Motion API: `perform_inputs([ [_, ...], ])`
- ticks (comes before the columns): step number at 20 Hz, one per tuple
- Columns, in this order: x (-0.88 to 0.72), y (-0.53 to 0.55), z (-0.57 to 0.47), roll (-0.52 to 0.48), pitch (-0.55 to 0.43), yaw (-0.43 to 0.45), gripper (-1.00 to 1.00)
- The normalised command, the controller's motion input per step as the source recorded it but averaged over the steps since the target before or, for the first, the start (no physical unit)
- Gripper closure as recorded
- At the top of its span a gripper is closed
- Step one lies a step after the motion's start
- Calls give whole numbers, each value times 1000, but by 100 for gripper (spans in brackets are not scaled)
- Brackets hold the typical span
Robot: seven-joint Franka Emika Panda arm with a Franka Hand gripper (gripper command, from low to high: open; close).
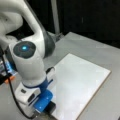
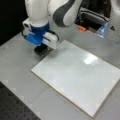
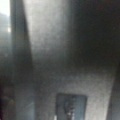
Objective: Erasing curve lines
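The gripper (image 2: 41, 50) sits low at the white board's (image 2: 75, 77) corner, at a front view's upper left, with a dark block, apparently an eraser (image 2: 40, 50), beneath it; whether the jaws clamp it cannot be told. No curve lines show on the board in either front view; only a glare spot (image 2: 89, 59) does. The board's whole surface stretches away from the gripper toward a front view's lower right

The board (image 2: 75, 75) is plain white with a thin tan edge, and no dark squiggle shows on it, only a bright glare patch (image 2: 89, 59). It lies on a matte grey table (image 2: 17, 67). The arm (image 1: 27, 62) is white with grey joints, a glowing blue light (image 1: 24, 47) and blue wrist parts. A small orange piece (image 2: 81, 28) sits at the far side.
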Motion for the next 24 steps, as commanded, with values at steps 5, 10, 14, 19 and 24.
perform_inputs([
  [5, 251, -247, 2, 265, 116, -48, 100],
  [10, 136, -157, 35, 162, 119, -75, 100],
  [14, 15, -59, 13, 92, 99, -156, 100],
  [19, -61, 38, -59, 69, 70, -166, 100],
  [24, -49, 55, -100, 48, 20, -112, 100],
])
